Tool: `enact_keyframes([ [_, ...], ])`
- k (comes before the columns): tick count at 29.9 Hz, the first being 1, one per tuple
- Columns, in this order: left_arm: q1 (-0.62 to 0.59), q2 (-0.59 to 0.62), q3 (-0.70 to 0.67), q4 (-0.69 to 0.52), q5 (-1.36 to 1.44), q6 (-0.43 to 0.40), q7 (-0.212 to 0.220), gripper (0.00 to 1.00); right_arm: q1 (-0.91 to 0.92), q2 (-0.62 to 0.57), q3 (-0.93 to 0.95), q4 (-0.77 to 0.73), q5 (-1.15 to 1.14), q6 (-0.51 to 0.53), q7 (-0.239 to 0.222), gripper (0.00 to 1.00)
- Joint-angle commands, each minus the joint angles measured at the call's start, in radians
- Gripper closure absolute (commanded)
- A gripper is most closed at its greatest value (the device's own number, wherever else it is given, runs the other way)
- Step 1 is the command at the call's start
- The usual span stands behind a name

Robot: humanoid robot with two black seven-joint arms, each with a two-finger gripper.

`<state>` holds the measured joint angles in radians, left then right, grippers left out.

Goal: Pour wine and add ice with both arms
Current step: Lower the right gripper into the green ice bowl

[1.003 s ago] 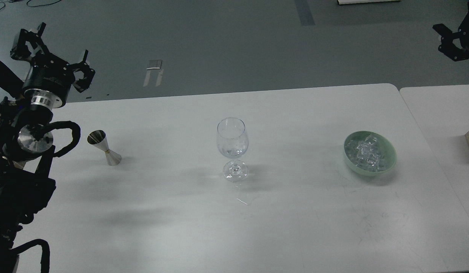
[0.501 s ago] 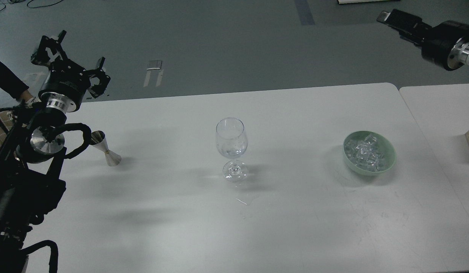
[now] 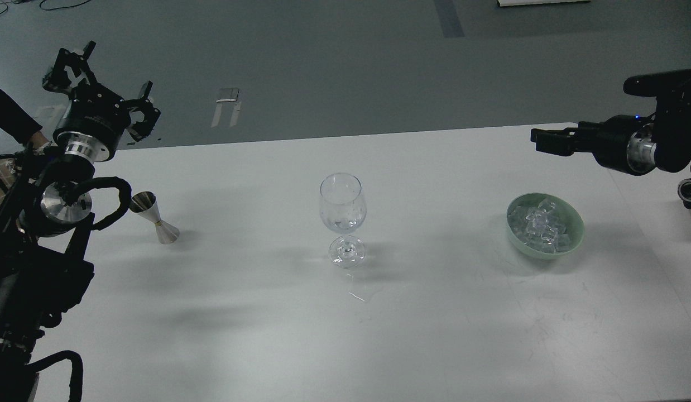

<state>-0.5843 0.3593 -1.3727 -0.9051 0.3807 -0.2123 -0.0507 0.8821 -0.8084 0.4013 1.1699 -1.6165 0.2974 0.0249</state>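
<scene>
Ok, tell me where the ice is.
The ice is in the green bowl on the table's right side, right of the wine glass.

White table [image 3: 435, 335] holding a steel jigger [image 3: 154, 217] at left, wine glass [image 3: 343, 218] centre, green bowl [image 3: 569, 245] right.

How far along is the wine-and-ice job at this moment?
Nothing looks done yet: the wine glass stands upright mid-table with no visible wine or cubes, and the ice is all in the green bowl. In hand: the right gripper hangs above and beyond the bowl, holding nothing; the left gripper, open and empty, is raised behind the metal jigger. Left: pouring and adding ice.
</scene>
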Motion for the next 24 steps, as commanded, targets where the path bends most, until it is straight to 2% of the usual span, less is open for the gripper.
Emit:
enact_keyframes([
  [1, 0.001, -0.002, 0.0, -0.001, -0.002, 0.001, 0.0, 0.0, -0.009, -0.025, -0.061, 0.039, 0.0, 0.0, 0.001, 0.02],
  [10, 0.011, -0.013, 0.001, 0.0, -0.002, 0.001, 0.0, 0.0, -0.074, -0.04, -0.067, 0.102, -0.002, 0.0, 0.001, 0.02],
  [16, 0.012, -0.011, 0.001, 0.0, -0.002, 0.001, 0.0, 0.0, -0.097, -0.038, -0.081, 0.099, 0.001, 0.017, 0.006, 0.0],
  [24, 0.015, -0.01, 0.001, 0.0, -0.002, 0.001, 0.0, 0.0, -0.095, -0.006, -0.084, 0.097, -0.003, 0.026, 0.004, 0.02],
])
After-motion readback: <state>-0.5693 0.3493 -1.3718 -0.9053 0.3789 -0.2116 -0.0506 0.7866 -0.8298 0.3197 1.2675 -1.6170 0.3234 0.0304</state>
